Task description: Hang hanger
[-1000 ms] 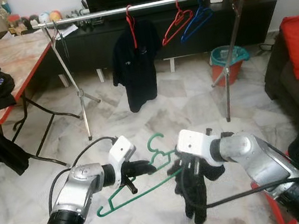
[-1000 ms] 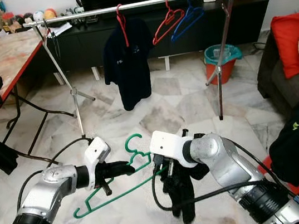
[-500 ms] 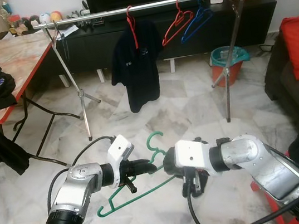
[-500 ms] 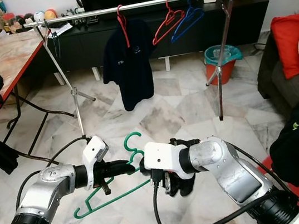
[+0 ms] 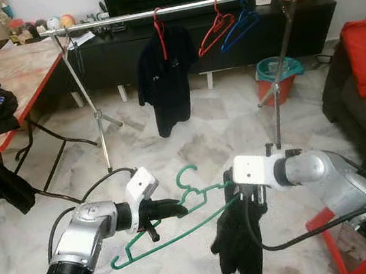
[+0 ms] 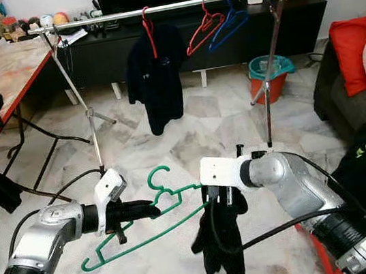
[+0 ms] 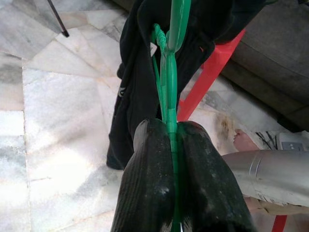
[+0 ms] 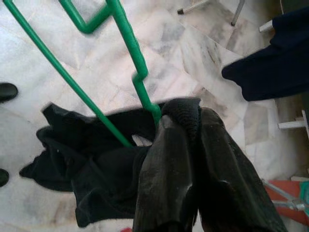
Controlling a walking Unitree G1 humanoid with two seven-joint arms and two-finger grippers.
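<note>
Green hanger [image 5: 180, 213] — black garment [image 5: 239, 242] draped — rack [image 5: 171, 9] well beyond.

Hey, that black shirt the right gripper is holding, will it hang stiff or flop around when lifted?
Likely floppy: the black shirt droops in folds below the right gripper. Probably light, since a pinch of collar holds it. It may slip along the thin green hanger.
</note>
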